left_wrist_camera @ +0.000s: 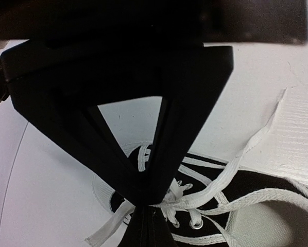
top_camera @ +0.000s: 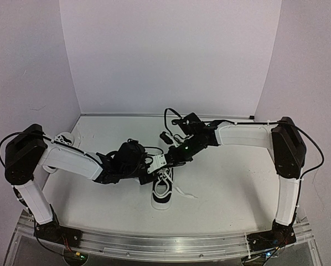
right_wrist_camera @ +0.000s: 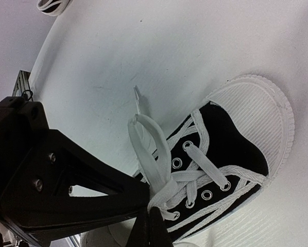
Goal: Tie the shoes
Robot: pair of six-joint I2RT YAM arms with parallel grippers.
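One black-and-white shoe [top_camera: 163,197] lies mid-table with its white laces loose. My left gripper [top_camera: 157,162] is just above its lacing. In the left wrist view the left gripper [left_wrist_camera: 146,198] is shut, pinching a white lace [left_wrist_camera: 231,170] over the shoe's [left_wrist_camera: 257,185] eyelets. My right gripper [top_camera: 174,158] meets it from the right. In the right wrist view the right gripper [right_wrist_camera: 156,213] is shut on a lace loop [right_wrist_camera: 149,149] at the knot of the shoe [right_wrist_camera: 231,139]. The second shoe [top_camera: 63,138] sits at the far left, partly hidden behind the left arm.
The second shoe also shows at the top edge of the right wrist view [right_wrist_camera: 52,5]. White walls enclose the table on three sides. A metal rail [top_camera: 165,244] runs along the near edge.
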